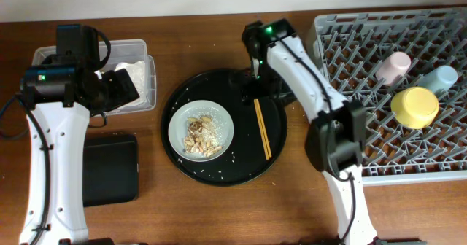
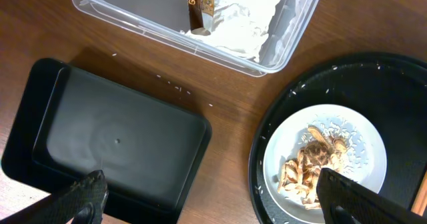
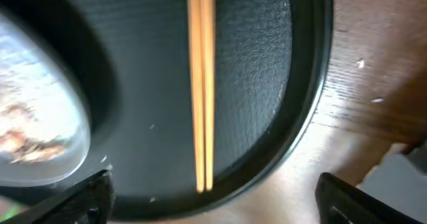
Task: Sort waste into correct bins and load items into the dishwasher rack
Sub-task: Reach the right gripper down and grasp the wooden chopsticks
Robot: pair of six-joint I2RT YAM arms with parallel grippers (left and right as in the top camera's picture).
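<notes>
Right gripper (image 3: 217, 201), spread wide and empty, over paired thin wooden chopsticks (image 3: 201, 84) lying on the large round black tray (image 3: 280, 84). Left gripper (image 2: 213, 205), likewise spread and empty, above the shallow black rectangular tray (image 2: 113, 137); beyond, the clear plastic box (image 2: 280, 47) holds white napkins (image 2: 247, 14) and a gold-brown wrapper (image 2: 199, 7) lettered "GOLD".

Chopsticks (image 3: 201, 84) cut off by top edge; plate (image 3: 53, 84) blurred, cropped left; rack (image 1: 408, 150) cropped right
</notes>
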